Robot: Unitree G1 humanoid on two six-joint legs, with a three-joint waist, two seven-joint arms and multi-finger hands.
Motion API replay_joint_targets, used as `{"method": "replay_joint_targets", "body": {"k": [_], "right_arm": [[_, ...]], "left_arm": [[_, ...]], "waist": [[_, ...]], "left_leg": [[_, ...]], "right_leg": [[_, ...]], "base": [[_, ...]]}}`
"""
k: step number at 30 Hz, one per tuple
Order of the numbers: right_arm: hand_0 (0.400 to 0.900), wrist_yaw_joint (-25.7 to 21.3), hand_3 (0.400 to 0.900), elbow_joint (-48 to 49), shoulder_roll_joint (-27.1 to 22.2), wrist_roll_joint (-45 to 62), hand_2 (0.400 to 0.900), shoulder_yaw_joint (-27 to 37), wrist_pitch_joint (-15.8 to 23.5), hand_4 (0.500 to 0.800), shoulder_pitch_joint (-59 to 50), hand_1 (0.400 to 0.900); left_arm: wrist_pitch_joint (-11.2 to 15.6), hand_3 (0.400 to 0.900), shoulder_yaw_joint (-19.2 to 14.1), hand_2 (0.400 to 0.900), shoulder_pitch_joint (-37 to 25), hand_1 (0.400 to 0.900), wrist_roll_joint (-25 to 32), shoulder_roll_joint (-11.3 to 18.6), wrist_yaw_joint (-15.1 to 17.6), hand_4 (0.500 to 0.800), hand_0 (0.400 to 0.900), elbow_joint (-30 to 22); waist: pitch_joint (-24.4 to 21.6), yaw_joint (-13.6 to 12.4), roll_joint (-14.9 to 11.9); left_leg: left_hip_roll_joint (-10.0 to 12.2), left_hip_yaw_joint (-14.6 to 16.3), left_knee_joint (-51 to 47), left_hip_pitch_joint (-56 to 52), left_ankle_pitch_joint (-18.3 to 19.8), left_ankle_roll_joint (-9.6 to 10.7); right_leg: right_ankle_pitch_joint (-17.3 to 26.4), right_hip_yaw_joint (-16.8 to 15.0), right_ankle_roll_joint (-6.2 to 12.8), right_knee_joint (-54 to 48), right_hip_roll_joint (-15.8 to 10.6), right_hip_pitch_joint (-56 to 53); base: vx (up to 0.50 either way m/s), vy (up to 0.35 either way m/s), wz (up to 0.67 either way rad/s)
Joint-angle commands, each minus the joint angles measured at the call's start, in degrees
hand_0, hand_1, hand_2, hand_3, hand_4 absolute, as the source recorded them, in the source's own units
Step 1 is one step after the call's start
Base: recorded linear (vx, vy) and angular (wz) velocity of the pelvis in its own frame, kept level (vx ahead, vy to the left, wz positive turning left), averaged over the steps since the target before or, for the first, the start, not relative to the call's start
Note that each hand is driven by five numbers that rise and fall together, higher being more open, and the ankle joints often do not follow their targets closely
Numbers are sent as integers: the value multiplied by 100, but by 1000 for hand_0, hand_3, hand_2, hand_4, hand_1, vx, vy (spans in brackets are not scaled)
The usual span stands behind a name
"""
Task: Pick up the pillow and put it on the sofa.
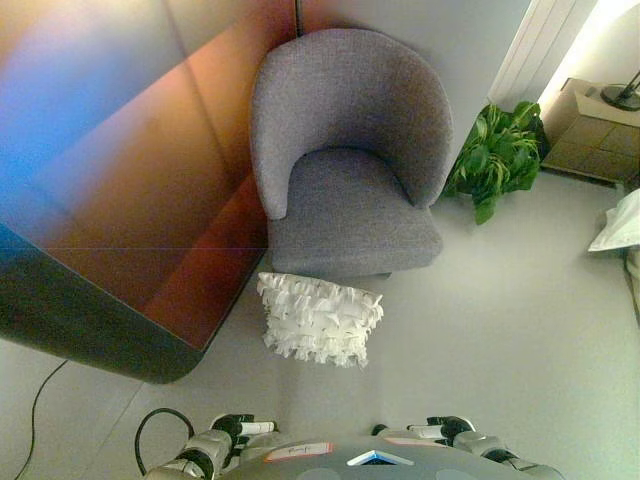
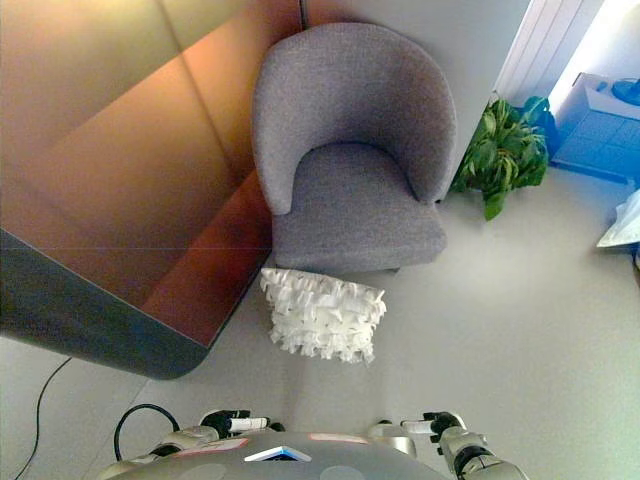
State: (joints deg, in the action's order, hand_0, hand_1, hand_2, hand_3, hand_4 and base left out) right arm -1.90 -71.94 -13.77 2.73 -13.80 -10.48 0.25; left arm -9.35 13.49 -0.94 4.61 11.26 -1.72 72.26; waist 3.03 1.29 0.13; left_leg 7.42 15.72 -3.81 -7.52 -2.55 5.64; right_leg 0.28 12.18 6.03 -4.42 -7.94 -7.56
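Note:
A white ruffled pillow (image 1: pixel 320 318) lies on the floor, touching the front edge of the grey armchair-style sofa (image 1: pixel 350 160). The sofa's seat (image 2: pixel 350 195) has nothing on it. Both hands hang low at the bottom of the view, well short of the pillow. My left hand (image 1: pixel 237 430) is at the lower left, its white-tipped fingers held straight and pointing inward. At the lower right, my right hand (image 1: pixel 442 430) mirrors it, fingers straight too. Neither hand holds anything.
A green potted plant (image 1: pixel 497 155) stands right of the sofa. A large brown panel with a dark rounded base (image 1: pixel 110 300) fills the left side. A wooden cabinet (image 1: pixel 598 130) and a white object (image 1: pixel 622 225) are at the far right.

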Motion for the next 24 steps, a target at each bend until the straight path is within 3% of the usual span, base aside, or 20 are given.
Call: {"method": "replay_joint_targets", "body": {"k": [1, 3, 5, 7, 11, 13, 16, 21, 24], "right_arm": [[900, -17, 900, -318, 197, 177, 900, -249, -9, 800, -396, 900], [900, -25, 900, -317, 141, 170, 900, -215, 10, 800, -429, 900], [900, 5, 900, -270, 69, 19, 900, -220, -14, 800, -396, 900], [900, 42, 900, -253, -9, -127, 900, -289, -175, 800, -358, 900], [900, 61, 900, -472, -65, -221, 900, -223, -116, 800, -439, 900], [900, 91, 900, -463, -85, -164, 900, -191, -59, 800, -457, 900], [900, 108, 900, -426, -97, -173, 900, -169, 10, 800, -395, 900], [900, 47, 900, -483, 28, -238, 900, -156, 79, 800, -377, 900], [900, 21, 900, -438, 46, -458, 900, -100, 134, 800, -385, 900]], "left_arm": [[-202, 900, 215, 900, -197, 900, 262, -54, 126, 800, 900, 373], [-188, 900, 111, 900, -236, 900, 393, -61, 183, 800, 900, 362], [-67, 900, 53, 900, -209, 900, 482, -51, 205, 800, 900, 373], [34, 900, 44, 900, -174, 900, 554, -62, 169, 800, 900, 323], [75, 900, -6, 900, -178, 900, 502, -83, 95, 800, 900, 324], [132, 900, -42, 900, -139, 900, 383, -55, 78, 800, 900, 379], [188, 900, -116, 900, -26, 900, 250, -62, 50, 800, 900, 425], [219, 900, -195, 900, 62, 900, 405, -117, 102, 800, 900, 485], [78, 900, -106, 900, -131, 900, 339, -25, 85, 800, 900, 381]], "waist": [[293, 16, -190], [372, 46, -277], [432, 28, -308], [543, -95, -299], [676, -317, -119], [672, -479, -2], [625, -591, 9], [444, -622, 31], [433, -670, 46]], "left_leg": [[32, -117, 768, 98, 500, -292], [64, -194, 1581, 225, 695, -310], [95, -367, 2325, 498, 404, -238], [-4, -478, 2613, 954, 119, -211], [254, -154, 1595, 1319, -252, -80], [520, -154, 549, 1492, -841, 146], [725, -212, 76, 1565, -1143, 263], [694, -210, 22, 1397, -869, 171], [746, -125, 906, 1754, -591, 57]], "right_leg": [[151, -319, -132, 623, 13, 572], [54, -263, -285, 869, -2, 731], [-11, -185, -444, 946, 8, 769], [-31, -224, -448, 916, 1, 696], [-193, -110, -313, 793, 12, 406], [-332, -116, -229, 585, 79, -19], [-496, -204, -208, 378, 39, -505], [-646, -212, -50, 578, -289, -651], [-948, -179, 55, 1176, -614, -681]], "base": [[-20, -193, -13], [15, -175, -19], [79, -118, -26], [128, -25, -31], [216, 131, -6], [375, 197, -1], [344, 189, -10], [362, 284, -17], [288, 220, 12]]}}
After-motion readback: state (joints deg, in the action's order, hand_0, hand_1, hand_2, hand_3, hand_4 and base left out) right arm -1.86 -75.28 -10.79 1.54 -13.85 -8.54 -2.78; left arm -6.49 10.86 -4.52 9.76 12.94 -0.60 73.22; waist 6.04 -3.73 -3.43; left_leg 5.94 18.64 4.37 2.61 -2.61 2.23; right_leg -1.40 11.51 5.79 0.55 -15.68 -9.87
